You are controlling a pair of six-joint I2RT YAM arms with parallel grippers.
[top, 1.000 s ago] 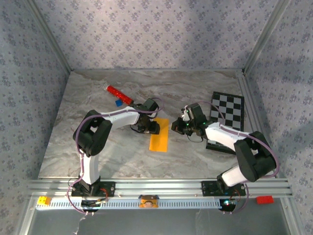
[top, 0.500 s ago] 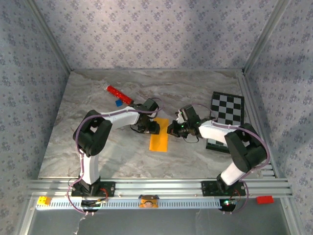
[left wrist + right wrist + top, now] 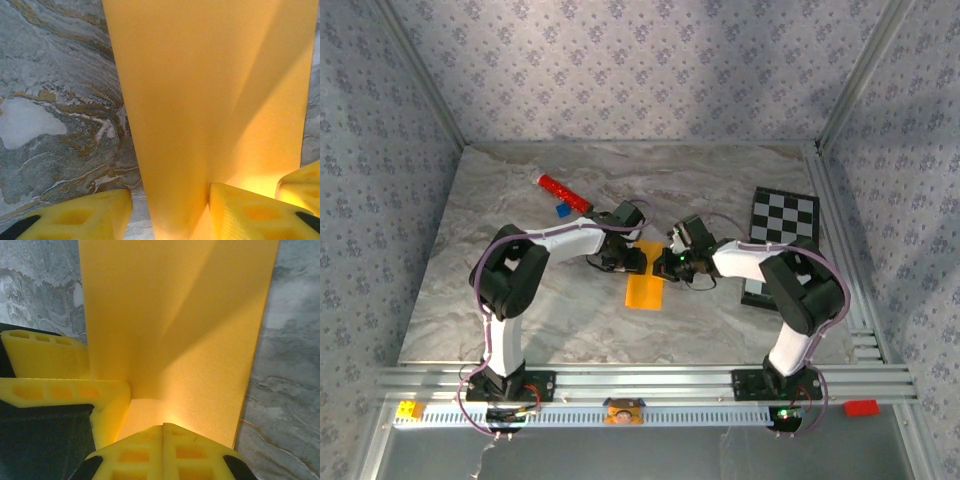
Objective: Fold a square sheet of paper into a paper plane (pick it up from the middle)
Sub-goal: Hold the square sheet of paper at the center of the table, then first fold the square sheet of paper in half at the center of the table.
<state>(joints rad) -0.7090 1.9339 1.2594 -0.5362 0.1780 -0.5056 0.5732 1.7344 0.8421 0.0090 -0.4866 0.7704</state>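
Jaws of the left gripper [image 3: 167,200] stand spread, straddling one edge of the square sheet of paper [image 3: 210,90]; the right gripper [image 3: 162,432] rests on it, jaws pressed together.

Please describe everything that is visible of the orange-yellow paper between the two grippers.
The sheet of paper is thin, matte and orange-yellow. It is a narrow, long rectangle lying flat on the marbled grey table, near the table's middle. Its far end sits between the two grippers. The left gripper is open and straddles one long edge, with one finger on the paper and the other on the table beside it. The right gripper is shut and rests its tips on the same end. Diagonal shadows cross the surface; I cannot make out any creases.
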